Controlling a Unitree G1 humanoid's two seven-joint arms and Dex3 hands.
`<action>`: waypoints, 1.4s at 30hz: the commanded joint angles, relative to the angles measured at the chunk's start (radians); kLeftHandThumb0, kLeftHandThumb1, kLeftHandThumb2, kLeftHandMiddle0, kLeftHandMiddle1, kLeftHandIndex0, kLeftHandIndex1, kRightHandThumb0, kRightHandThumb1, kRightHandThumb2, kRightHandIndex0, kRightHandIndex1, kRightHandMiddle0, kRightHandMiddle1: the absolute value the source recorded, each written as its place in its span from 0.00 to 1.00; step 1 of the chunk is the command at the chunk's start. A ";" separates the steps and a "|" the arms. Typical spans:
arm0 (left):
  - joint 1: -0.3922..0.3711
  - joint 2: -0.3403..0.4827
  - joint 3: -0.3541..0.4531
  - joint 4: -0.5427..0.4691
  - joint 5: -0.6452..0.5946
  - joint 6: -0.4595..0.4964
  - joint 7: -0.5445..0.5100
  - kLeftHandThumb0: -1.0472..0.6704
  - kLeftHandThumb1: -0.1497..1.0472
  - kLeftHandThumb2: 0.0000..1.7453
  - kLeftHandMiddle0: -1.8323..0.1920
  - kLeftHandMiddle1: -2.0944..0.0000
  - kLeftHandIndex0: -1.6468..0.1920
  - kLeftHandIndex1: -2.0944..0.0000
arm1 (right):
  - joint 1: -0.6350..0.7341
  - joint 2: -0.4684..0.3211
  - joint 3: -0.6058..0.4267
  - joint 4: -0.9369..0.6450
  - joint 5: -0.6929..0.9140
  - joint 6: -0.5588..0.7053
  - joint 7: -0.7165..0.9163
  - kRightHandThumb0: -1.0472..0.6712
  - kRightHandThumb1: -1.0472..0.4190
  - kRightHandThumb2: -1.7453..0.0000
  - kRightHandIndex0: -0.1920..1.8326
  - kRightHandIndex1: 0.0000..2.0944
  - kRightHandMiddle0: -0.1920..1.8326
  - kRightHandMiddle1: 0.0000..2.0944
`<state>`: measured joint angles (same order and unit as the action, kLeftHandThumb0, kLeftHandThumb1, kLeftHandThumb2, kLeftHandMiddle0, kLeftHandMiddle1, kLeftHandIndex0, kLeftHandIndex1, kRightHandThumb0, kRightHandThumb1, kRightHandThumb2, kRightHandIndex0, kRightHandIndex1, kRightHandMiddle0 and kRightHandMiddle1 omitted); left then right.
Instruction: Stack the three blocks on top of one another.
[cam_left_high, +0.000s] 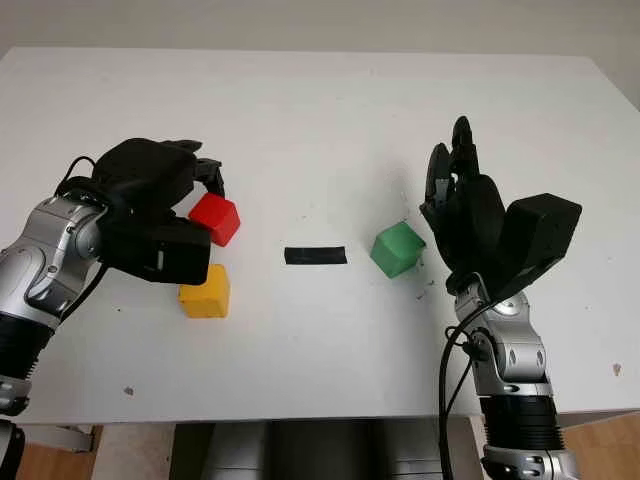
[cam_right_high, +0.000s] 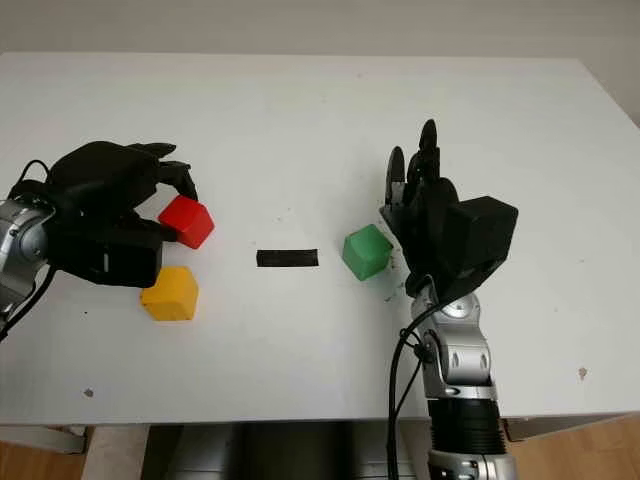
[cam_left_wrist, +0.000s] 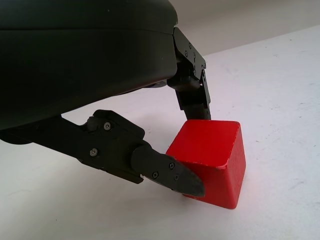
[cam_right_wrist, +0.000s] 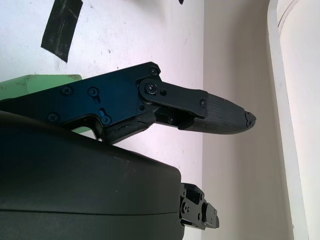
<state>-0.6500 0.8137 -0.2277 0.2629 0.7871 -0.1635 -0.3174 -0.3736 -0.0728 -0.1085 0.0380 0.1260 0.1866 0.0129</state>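
Left robot hand (cam_left_high: 165, 205) grips the red block (cam_left_high: 216, 218) above the worktop (cam_left_high: 320, 110).

Its fingers pinch the block from both sides, just behind the yellow block (cam_left_high: 205, 291). I'd guess a lift onto yellow comes next, needing square alignment. Right robot hand (cam_left_high: 470, 215) stands open beside the green block (cam_left_high: 397, 249).

Right robot hand (cam_right_wrist: 150, 107) seen from its wrist: the black shell occupies one side, and one finger (cam_right_wrist: 220, 117) with a textured dark pad extends straight out over the white counter (cam_right_wrist: 140, 35). A green block (cam_right_wrist: 40, 85) lies just behind the finger's base, partly hidden by it. A strip of black tape (cam_right_wrist: 61, 22) lies on the counter beyond the block. The hand holds nothing.
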 joint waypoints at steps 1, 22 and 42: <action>-0.018 -0.006 -0.003 0.008 -0.009 -0.009 0.006 0.37 0.94 0.03 0.79 0.97 0.69 0.42 | 0.006 -0.001 -0.002 -0.021 -0.001 0.000 0.000 0.20 0.00 0.62 0.00 0.00 0.00 0.00; -0.098 -0.024 0.048 -0.034 -0.314 -0.026 -0.231 0.39 0.97 0.03 0.78 0.97 0.81 0.16 | -0.011 0.006 0.003 -0.013 0.008 0.015 0.009 0.21 0.00 0.64 0.00 0.00 0.00 0.00; -0.077 -0.230 0.077 -0.094 -0.557 0.156 -0.330 0.36 0.97 0.03 0.81 0.99 0.80 0.07 | -0.012 0.035 -0.001 -0.015 0.013 0.028 -0.014 0.22 0.00 0.66 0.00 0.00 0.00 0.00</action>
<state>-0.7548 0.5969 -0.1648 0.1903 0.2392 -0.0176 -0.6603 -0.3770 -0.0395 -0.1075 0.0372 0.1360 0.2204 0.0008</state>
